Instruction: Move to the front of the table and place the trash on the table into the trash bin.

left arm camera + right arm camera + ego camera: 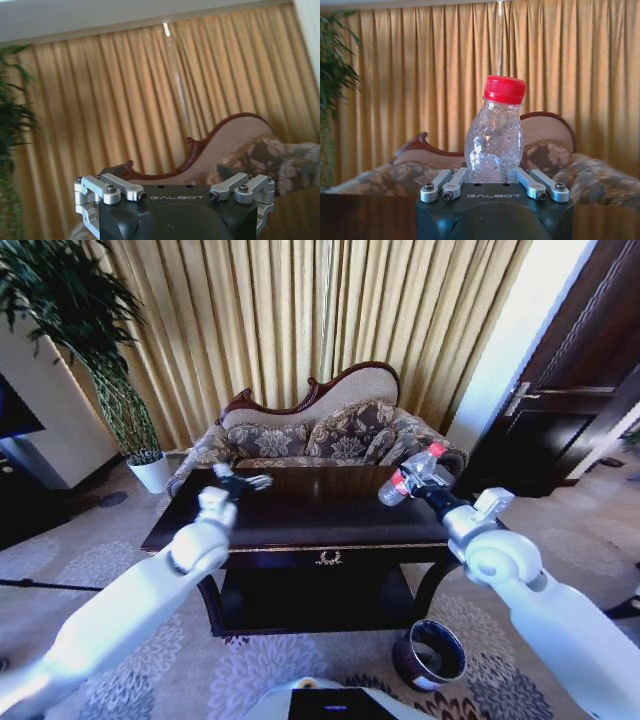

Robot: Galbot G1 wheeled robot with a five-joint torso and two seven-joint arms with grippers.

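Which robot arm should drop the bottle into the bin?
Probably the right. The right gripper already holds the bottle above the table, and the trash bin stands on the carpet at the robot's right. The left gripper is open, empty and on the far side.

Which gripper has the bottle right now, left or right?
The right gripper: it is shut on the clear red-capped bottle, held above the table. The left gripper is open and holds nothing.

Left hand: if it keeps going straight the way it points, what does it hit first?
Probably the patterned sofa. The left hand hovers over the table at its far left, aimed across the top at the sofa back, curtain beyond. Depth is uncertain.
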